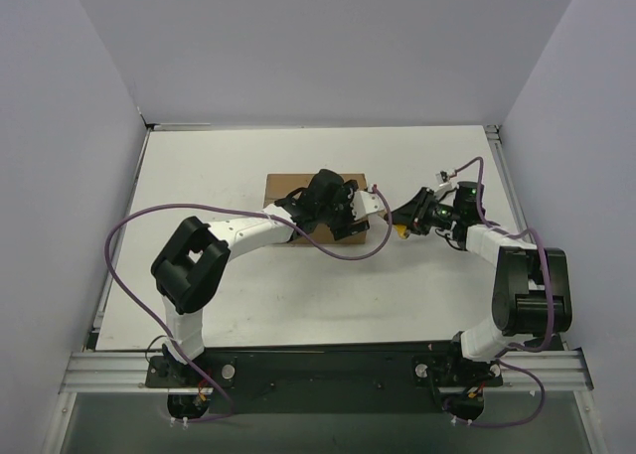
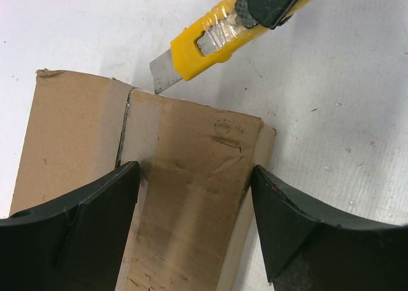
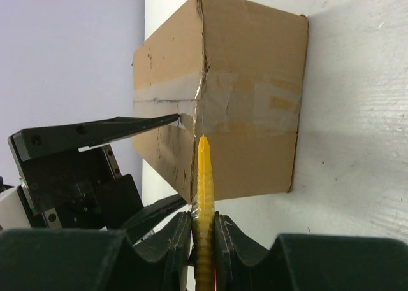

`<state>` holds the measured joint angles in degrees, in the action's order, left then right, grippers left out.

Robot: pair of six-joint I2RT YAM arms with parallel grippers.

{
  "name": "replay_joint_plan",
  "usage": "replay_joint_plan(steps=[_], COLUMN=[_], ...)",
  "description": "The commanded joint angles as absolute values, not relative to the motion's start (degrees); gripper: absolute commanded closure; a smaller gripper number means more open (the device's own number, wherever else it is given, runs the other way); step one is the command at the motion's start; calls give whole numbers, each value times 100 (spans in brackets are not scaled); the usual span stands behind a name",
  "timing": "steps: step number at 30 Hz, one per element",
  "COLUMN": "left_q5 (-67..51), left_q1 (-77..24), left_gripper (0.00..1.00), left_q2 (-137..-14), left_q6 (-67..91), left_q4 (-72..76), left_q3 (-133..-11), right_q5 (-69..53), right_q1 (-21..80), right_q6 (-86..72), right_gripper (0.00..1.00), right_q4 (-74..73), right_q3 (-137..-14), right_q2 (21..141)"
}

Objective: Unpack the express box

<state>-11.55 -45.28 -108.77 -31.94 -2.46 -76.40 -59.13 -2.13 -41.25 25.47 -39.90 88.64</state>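
Box (image 1: pixel 283 187) sits mid table (image 1: pixel 199 176), long axis running left-right in the top view. The L gripper (image 2: pixel 194 176) is parked right over it. Its fingers (image 2: pixel 95 221) are spread wide, spanning roughly from the seam (image 2: pixel 124 132) to the box's side edge. Looks like it's steadying the box, but can't tell if it's actually pressing down or just hovering.

R gripper (image 3: pixel 203 230) comes in from the right end, fingers pinched tight on the knife (image 3: pixel 204 189). The blade (image 2: pixel 162 74) is out, with its tip just off the box's end edge and a hair to one side of the seam. Can't tell if it's touching or only v close.

What matters for the cut imo: the seam and its tape (image 2: pixel 148 176) run along the long axis, straight away from the blade and in under the L gripper. So the R arm is the nearer one to that end, and the cut would pull along the seam twd the left fingers. Blade prob needs a small sideways nudge to sit on the seam first. Risk is running into the L finger near the seam. Flaps not opened yet, so the job's early.
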Motion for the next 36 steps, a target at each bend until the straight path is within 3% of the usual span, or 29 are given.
replay_joint_plan(steps=[1,16,21,31,36], left_q5=[-844,-879,-958,-1879,-2074], left_q1=[-4456,-4447,-4447,-4439,-3852], left_gripper=[21,21,20,17,23], left_q2=[-11048,-11074,-10794,-9054,-8088], left_q6=[-3199,-3217,-3173,-2250,-2084], left_q4=[-97,114,132,-762,-1186], left_q3=[-7770,-7682,-7629,-7427,-7084], right_q5=[-6477,-6653,-6575,-4616,-3939], right_q1=[-62,-26,-88,-176,-35], right_q6=[-3815,-2717,-2049,359,1001], right_gripper=[100,100,100,100,100], right_q4=[2171,484,-973,-3005,-3699], right_q3=[-3955,-3920,-4271,-5746,-6257], right_q2=[8587,7955,7376,6170,5968])
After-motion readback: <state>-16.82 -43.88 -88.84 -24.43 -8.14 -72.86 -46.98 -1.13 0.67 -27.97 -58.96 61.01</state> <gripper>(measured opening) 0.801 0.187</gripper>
